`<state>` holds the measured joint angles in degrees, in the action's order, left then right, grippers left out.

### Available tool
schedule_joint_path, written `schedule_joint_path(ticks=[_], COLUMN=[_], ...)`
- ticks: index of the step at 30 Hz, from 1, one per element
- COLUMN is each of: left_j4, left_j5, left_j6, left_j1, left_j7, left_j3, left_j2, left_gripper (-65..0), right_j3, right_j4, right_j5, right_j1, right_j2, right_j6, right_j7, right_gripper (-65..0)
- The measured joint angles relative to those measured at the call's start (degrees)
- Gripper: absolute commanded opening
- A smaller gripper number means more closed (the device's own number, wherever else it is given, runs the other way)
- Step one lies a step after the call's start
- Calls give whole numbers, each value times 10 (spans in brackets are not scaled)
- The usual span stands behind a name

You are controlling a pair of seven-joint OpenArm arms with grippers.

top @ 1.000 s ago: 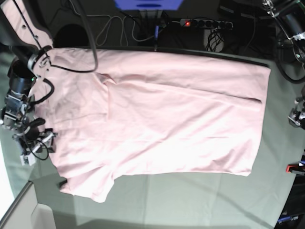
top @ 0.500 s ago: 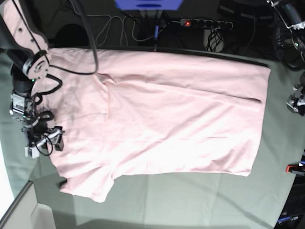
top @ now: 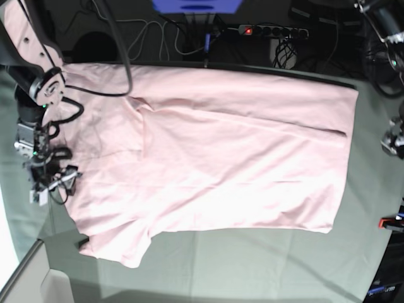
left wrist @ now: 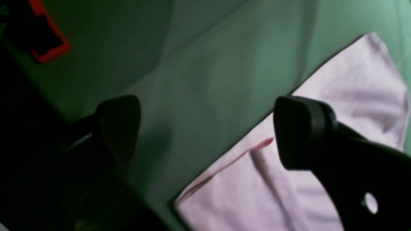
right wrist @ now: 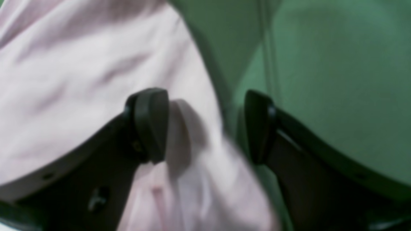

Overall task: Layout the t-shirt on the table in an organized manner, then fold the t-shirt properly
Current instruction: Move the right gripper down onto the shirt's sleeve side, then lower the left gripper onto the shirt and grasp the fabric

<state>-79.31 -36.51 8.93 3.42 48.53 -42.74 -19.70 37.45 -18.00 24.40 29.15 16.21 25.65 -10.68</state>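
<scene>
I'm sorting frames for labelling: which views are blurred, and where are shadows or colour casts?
Base view: sharp, evenly lit pale pink cotton t-shirt, bright glare at the left edge. Right wrist view: blurred, a fingertip shadowing the shirt. Left wrist view: dim, soft, the grey-green clothed table tinted strongly green.

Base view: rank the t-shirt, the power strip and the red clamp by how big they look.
1. t-shirt, by far the largest, covering most of the table.
2. power strip, at the far edge.
3. red clamp, smallest, though partly cut off at the frame edge.
</scene>
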Motion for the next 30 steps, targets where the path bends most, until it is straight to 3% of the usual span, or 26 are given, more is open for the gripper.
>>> schedule_joint_path(ticks=[3,8,10,17,25,30], left_j4=[13,85,145,345,501,556], left_j5=[19,124,150,170,166,168], left_j6=[-1,-2,-4,-2,-4,1], left_j1=[-40,-124,-166,-250,-321,-331], left_j7=[0,-7,-39,-187,-369,-451], left_j3=[9,87,122,269,445,519], left_j2=[0,2,5,-3,3,23], left_gripper=[-7,-6,-6,-6,-6,-8], right_j3=[0,0,0,0,0,0], right_j4=[8,7,7,7,7,7], right_j5=[-4,-7,-9,-9,-9,-9], right_j1=[-2,-12,-14,-14,-14,-14], right_j2=[2,3,3,3,3,3], right_j6=[0,0,0,0,0,0], right_j7=[-6,-14,-19,-14,-14,-14], right_gripper=[-348,-593,-650,-650,-650,-650])
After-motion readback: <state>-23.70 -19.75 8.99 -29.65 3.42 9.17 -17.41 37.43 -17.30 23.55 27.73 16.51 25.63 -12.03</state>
